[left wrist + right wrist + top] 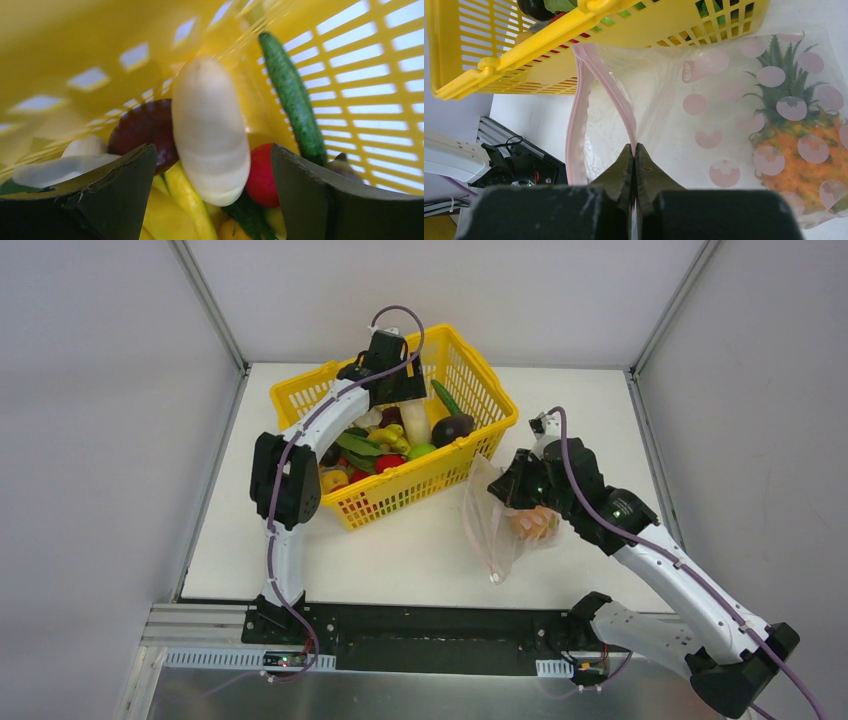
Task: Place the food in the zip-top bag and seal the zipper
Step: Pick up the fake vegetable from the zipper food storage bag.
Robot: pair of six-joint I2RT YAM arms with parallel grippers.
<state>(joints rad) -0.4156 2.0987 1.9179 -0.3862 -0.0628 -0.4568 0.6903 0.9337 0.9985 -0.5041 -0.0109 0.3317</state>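
Your left pincer [212, 151] is spread inside the basket [478, 358], just over the radish [210, 125]. Your right pincer [635, 150] is pressed together on the zipper [610, 92] of the bag [724, 75], which sits on the bench [400, 545] beside the basket and has a pineapple [796, 160] printed on it.

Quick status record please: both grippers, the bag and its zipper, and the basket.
left gripper: open, inside the yellow plastic lattice basket, straddling the long white toy radish
right gripper: shut on the pinkish-red zipper strip of the clear plastic zip-top bag
zipper: unsealed, mouth gaping
bag contents: none; the orange pineapple with green leaves is a print on the bag
basket: holds many toy foods, including a green cucumber
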